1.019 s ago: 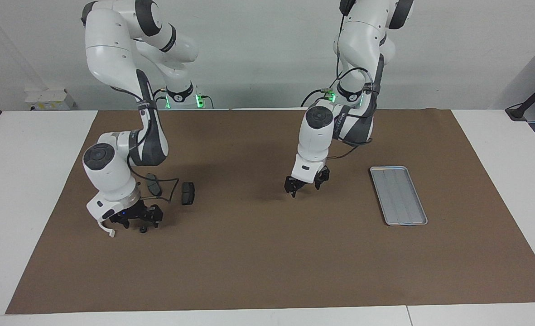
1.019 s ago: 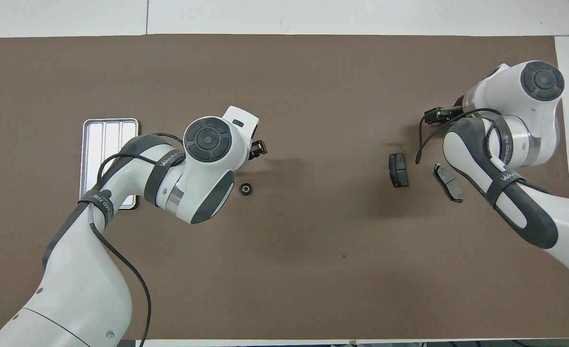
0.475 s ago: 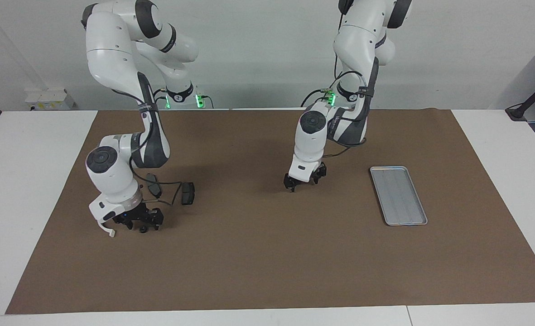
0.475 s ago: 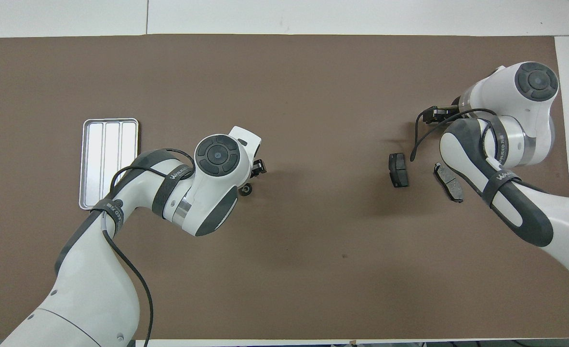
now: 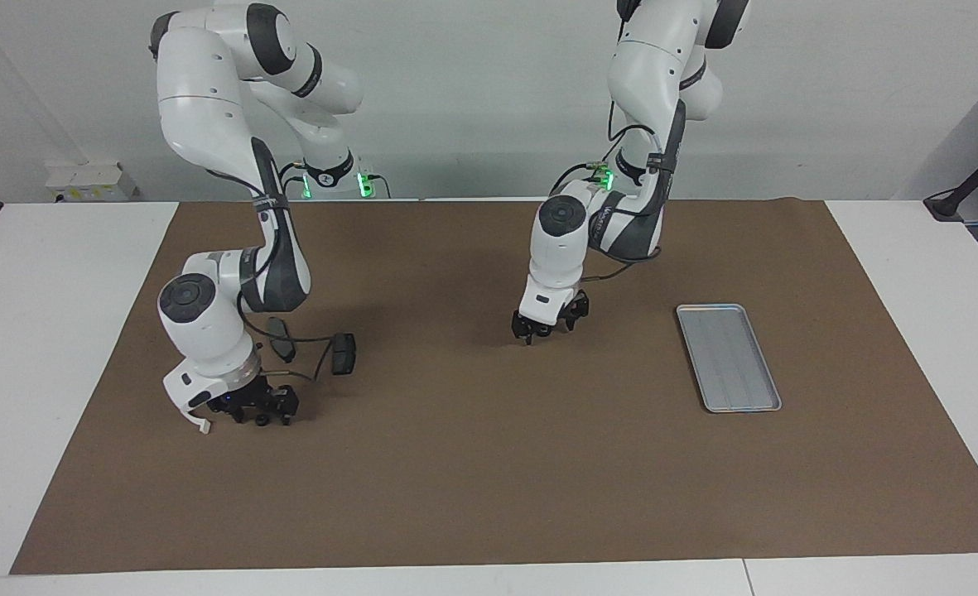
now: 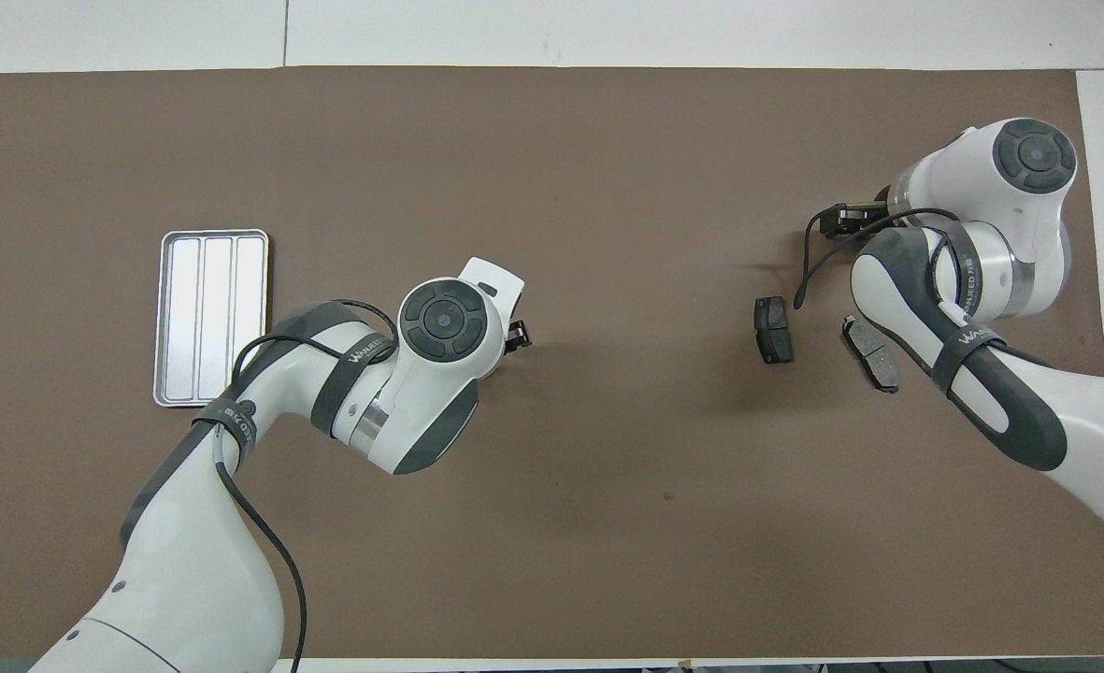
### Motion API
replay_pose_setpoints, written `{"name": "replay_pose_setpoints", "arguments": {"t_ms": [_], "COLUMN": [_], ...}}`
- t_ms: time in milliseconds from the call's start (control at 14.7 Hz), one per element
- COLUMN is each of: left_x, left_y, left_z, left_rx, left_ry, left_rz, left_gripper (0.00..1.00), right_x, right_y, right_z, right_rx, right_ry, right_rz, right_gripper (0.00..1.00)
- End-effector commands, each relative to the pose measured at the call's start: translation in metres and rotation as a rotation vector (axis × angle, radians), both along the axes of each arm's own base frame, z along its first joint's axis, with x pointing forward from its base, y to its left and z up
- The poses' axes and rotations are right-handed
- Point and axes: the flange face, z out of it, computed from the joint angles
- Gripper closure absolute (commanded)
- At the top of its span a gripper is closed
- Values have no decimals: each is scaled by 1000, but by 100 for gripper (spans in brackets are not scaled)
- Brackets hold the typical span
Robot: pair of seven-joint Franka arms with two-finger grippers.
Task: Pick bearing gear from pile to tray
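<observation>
- Judging the pick first: the small black round piece [image 5: 262,420], which I take for the bearing gear, lies on the brown mat [image 5: 489,480] directly under my right gripper [image 5: 255,407], farther from the robots than the two brake pads [image 5: 343,353]. This gripper is still spread, not yet pinching it.
- A part this small and round can roll or squirt out sideways if I close off-centre, and it can then stop out of easy reach.
- If I press too low, I scrape the mat and push the piece along instead of catching it.
- My right arm's cable [image 6: 802,271] hangs in a loop just beside the nearer pad, so a quick lift may snag that pad and drag it.
- My left gripper [image 5: 545,327] is spread and low over the middle of the mat, holding nothing that I can see. Whatever lies beneath it is hidden from above by its wrist.
- The tray [image 5: 766,407] is well apart, toward the left arm's end of the bench. With a weak pinch, a long carry or a hand-over risks a drop on the way.
</observation>
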Motion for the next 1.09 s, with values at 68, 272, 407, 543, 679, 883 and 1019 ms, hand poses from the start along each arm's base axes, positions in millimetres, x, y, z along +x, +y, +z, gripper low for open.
{"name": "replay_pose_setpoints", "arguments": {"t_ms": [68,272,407,543,679,883,1019], "left_x": [-11,-12,-11,-15,-22,-26,-26], "left_y": [-1,1,5,10,14,18,18], "left_z": [7,6,4,0,-8,-12,-12], "left_rx": [2,4,8,10,4,-3,-4], "left_ry": [-36,-33,-28,-25,-28,-34,-36], "left_rz": [12,13,14,11,5,4,12], "left_gripper": [8,8,8,8,8,21,51], "right_x": [6,7,7,6,6,5,7], "right_y": [-7,-6,-7,-9,-9,-10,-11], "right_z": [-2,0,0,-1,-1,0,15], "right_rx": [-17,-17,-15,-15,-17,-22,-39], "right_ry": [-11,-8,-8,-7,-4,6,29], "right_rz": [-19,-18,-21,-25,-23,-15,-4], "right_gripper": [34,57,72,84,100,100,100]}}
